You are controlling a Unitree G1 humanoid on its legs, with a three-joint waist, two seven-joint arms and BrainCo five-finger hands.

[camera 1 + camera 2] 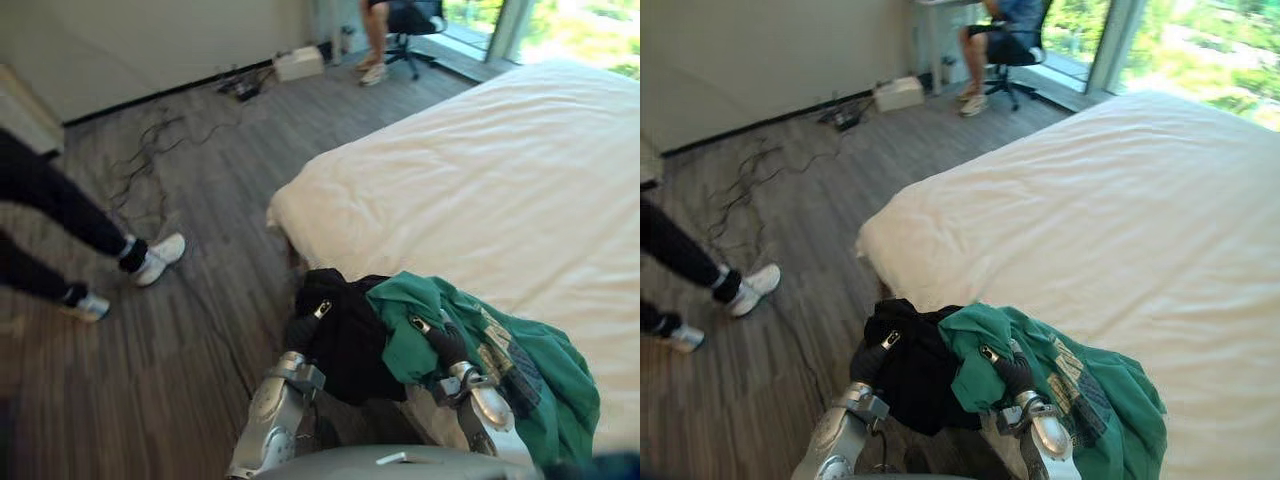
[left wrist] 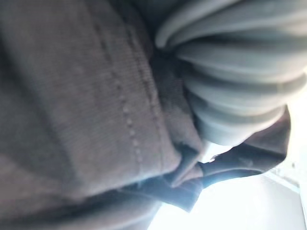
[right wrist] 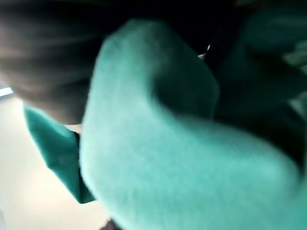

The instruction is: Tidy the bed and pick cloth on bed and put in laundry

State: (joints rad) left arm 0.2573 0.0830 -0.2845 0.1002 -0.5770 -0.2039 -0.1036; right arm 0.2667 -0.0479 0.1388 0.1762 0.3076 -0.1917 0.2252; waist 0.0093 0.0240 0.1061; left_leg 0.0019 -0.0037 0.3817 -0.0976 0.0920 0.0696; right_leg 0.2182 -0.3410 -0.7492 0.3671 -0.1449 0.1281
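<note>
A black garment [image 1: 350, 340] hangs bunched from my left hand [image 1: 303, 328], just off the near corner of the white bed [image 1: 480, 190]. One silver digit lies curled over the cloth; the rest is buried in it. The same dark fabric [image 2: 86, 120] presses against the hand's ribbed cover [image 2: 235, 86] in the left wrist view. My right hand [image 1: 447, 345] holds a green printed garment [image 1: 520, 380], which drapes over the arm above the bed's near edge. A silver digit pinches its fold. Green cloth [image 3: 168, 158] sits close to the right wrist camera.
A person's legs in white shoes [image 1: 150, 258] stand on the wood floor at the left. Loose cables [image 1: 150, 150] trail toward a white box [image 1: 298, 63] by the far wall. Another person sits on an office chair [image 1: 410, 20] near the window.
</note>
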